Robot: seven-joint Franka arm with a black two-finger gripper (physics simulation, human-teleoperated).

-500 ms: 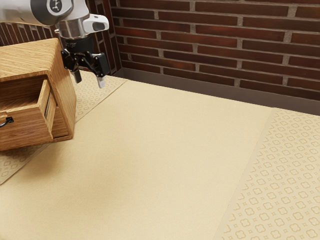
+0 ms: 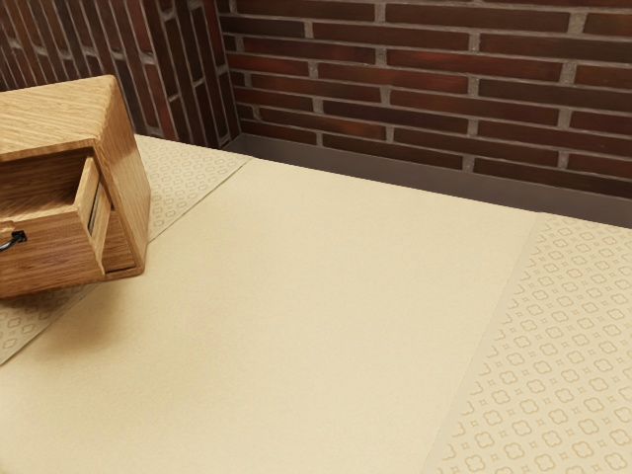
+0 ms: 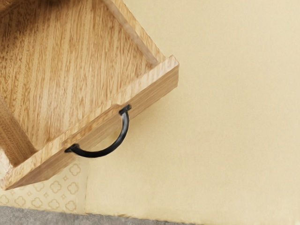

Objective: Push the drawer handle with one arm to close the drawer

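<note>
Jaws apart or together, it cannot be told which; what can be read is the ground below the hand, where the black curved handle [image 3: 96, 154] lies, on the front panel [image 3: 157, 89] of the open wooden drawer [image 3: 70, 70]. From the wrist view, the handle seems to sit beneath the hand and clear of it, though how far down is hard to judge. Both its feet are fixed to the panel, its long axis runs along the panel, and its bow swells outward, away from the wooden cabinet [image 2: 128, 188]. In the exterior view the drawer juts from the cabinet toward the camera, with its handle near that view's left edge. The coming move turns on this: the jaws should come down on the outer side of the bow, then press square to its long axis, back toward the cabinet. A descent inside the panel would likely land in the drawer and leave nothing to push.
</note>
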